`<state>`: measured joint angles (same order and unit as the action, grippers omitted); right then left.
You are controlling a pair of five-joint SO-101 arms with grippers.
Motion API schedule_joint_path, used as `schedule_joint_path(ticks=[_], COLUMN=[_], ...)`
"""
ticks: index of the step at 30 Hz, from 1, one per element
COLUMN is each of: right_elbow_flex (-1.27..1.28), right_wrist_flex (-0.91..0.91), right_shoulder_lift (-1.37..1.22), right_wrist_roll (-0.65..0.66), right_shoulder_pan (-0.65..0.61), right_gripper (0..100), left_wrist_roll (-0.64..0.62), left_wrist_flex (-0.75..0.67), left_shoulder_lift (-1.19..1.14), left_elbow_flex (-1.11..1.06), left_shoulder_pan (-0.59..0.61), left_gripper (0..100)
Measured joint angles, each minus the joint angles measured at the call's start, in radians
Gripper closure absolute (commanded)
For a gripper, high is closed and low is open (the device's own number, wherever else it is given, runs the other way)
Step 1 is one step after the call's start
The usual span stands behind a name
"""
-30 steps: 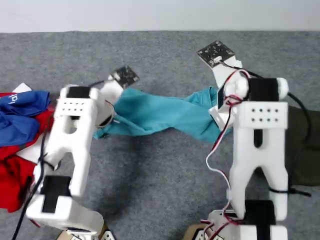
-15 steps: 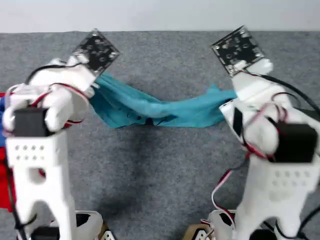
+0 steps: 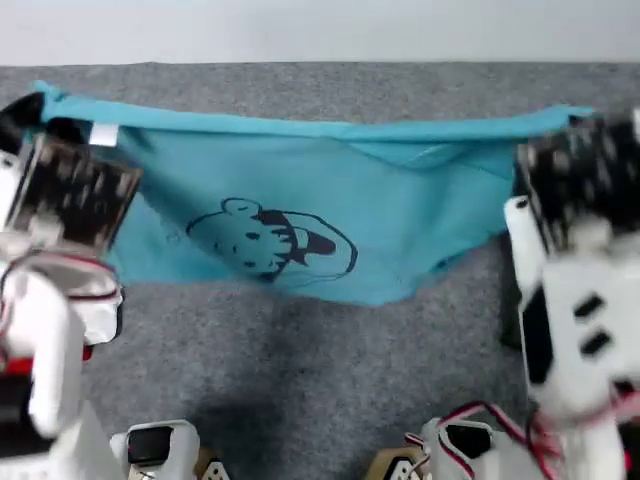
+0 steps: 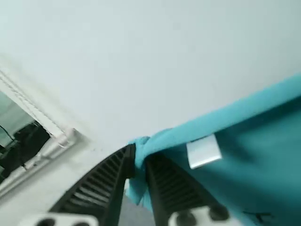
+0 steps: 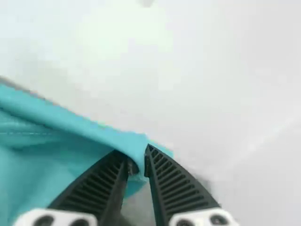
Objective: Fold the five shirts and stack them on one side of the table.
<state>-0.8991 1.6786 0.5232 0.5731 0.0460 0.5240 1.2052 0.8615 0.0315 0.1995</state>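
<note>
I count one shirt (image 3: 300,190) in my feeds, a teal one, and it hangs spread wide between two pincers above the grey surface (image 3: 300,400). Its upper edge runs as a nearly straight band from one side of the high view to the other, and the lower edge sags loose towards the middle. The shirt carries one dark cartoon print (image 3: 272,240), facing the high camera, and one small white label (image 4: 203,151) near the corner on the left arm's side.

The left pincer (image 4: 139,154) is pinching that corner: both ribbed black fingers (image 4: 164,188) are pressed onto a bunched fold of teal cloth, with the label just beside them. The right pincer (image 5: 136,153) is likewise clamped on the opposite corner, the cloth squeezed between its two fingers (image 5: 94,186) and a small tip of fabric poking out past them.

From above I see two white arms, the left arm (image 3: 50,310) and the right arm (image 3: 575,300), one at each end of the shirt. Their wrists sit in front of the cloth and cover both of its ends, and the spread shirt itself hides the middle of the surface. Behind it all there is a plain pale wall (image 3: 300,30)
</note>
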Motion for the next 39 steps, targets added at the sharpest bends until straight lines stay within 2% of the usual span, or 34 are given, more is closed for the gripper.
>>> schedule_joint_path(ticks=[4, 8, 12, 19, 28, 35, 39], right_elbow_flex=[-0.064, -0.072, -0.075, -0.075, -0.087, -0.092, 0.005], right_wrist_flex=[-0.041, -0.137, -0.181, -0.100, -0.089, -0.086, -0.080], right_shoulder_lift=[0.018, 0.017, 0.017, 0.124, 0.322, 0.347, 0.347], right_wrist_roll=[0.052, 0.100, 0.138, 0.204, 0.259, 0.262, 0.262], right_shoulder_pan=[0.000, 0.000, 0.000, 0.005, 0.169, 0.178, 0.180], right_gripper=[98.9, 98.9, 98.9, 98.9, 98.8, 98.8, 98.8], left_wrist_roll=[0.055, 0.173, 0.241, 0.253, 0.253, 0.250, 0.250], left_wrist_flex=[-0.002, -0.002, -0.002, -0.008, -0.158, -0.209, -0.209], left_shoulder_lift=[0.066, 0.140, 0.261, 0.417, 0.595, 0.647, 0.651], left_elbow_flex=[-0.021, -0.121, -0.226, -0.265, -0.264, -0.267, -0.356], left_shoulder_pan=[0.002, 0.002, 0.002, 0.002, 0.009, 0.009, 0.011], left_gripper=[99, 99, 99, 99, 99, 99, 99])
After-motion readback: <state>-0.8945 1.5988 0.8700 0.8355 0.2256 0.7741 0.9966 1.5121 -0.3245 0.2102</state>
